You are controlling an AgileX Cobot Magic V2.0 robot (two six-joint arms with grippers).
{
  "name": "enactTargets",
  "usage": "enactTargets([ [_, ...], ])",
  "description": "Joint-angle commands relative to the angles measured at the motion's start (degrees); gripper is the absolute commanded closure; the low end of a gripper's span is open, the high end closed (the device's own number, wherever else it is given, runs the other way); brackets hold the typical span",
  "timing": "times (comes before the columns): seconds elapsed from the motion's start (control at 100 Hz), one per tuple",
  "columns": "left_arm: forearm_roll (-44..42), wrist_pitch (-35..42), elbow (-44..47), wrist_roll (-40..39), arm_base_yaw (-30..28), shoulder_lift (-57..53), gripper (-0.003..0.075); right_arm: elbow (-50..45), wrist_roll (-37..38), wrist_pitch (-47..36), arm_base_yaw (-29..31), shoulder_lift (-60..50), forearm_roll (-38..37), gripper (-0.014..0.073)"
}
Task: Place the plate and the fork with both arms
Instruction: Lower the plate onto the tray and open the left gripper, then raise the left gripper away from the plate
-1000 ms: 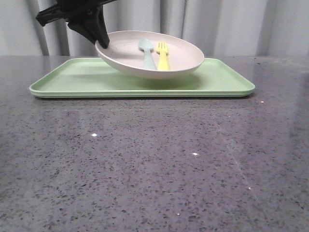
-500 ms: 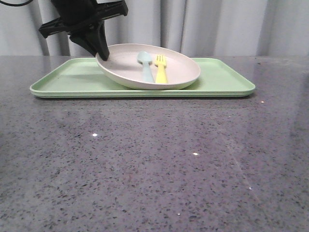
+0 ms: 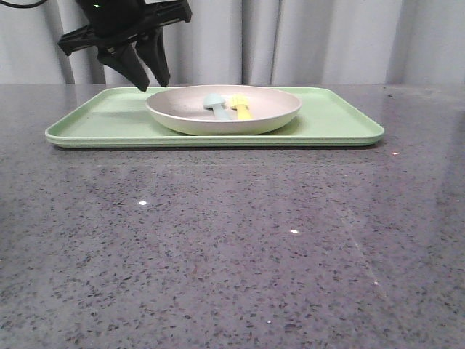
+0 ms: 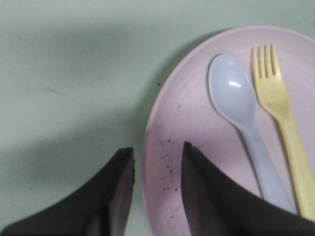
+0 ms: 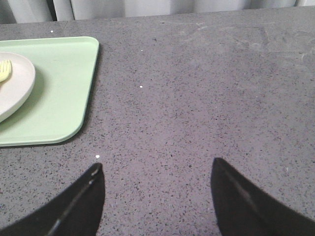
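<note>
The off-white plate (image 3: 190, 118) lies flat on the light green tray (image 3: 109, 120). The yellow fork (image 3: 240, 107) lies in the plate next to a pale blue-grey spoon (image 3: 215, 104). My left gripper (image 3: 154, 84) is open just above the plate's left rim. In the left wrist view its jaws (image 4: 156, 152) stand apart on either side of the rim of the plate (image 4: 187, 113), with the fork (image 4: 283, 113) beyond. My right gripper (image 5: 156, 167) is open and empty over bare table, beside the tray's end; it does not show in the front view.
The tray (image 5: 59, 93) lies across the far part of the speckled grey table (image 3: 232, 247). Grey curtains hang behind it. The spoon (image 4: 241, 113) lies parallel to the fork. The plate's edge (image 5: 15, 88) and the fork's tines (image 5: 4, 69) show in the right wrist view.
The plate went from tilted and lifted in my left gripper down to flat on the tray. My left gripper moved down slightly, opened and let go of the rim.
</note>
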State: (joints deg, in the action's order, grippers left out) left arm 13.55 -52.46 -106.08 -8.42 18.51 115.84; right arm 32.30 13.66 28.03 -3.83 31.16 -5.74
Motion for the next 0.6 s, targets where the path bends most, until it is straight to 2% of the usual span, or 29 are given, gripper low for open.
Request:
enactTargets([
  [0.0,0.9,2.7,-2.0,-0.4,-0.5,-3.4,0.0393,2.0,-0.5,-4.3,0.0,0.6,-0.3,0.0118],
  [0.17,0.7,2.6,-2.0,-0.4,-0.5,-4.0,0.0391,1.9,-0.5,-4.6,0.0,0.6,-0.2,0.0118],
  [0.35,-3.3,-0.6,-1.3,-0.4,-0.5,-7.5,0.0398,2.1,-0.5,-4.7,0.0,0.6,-0.2,0.0118],
  [0.59,-7.6,4.3,10.1,-0.5,-0.5,-18.8,0.0408,7.1,-0.5,0.5,-1.7,2.5,-0.2,0.0118],
])
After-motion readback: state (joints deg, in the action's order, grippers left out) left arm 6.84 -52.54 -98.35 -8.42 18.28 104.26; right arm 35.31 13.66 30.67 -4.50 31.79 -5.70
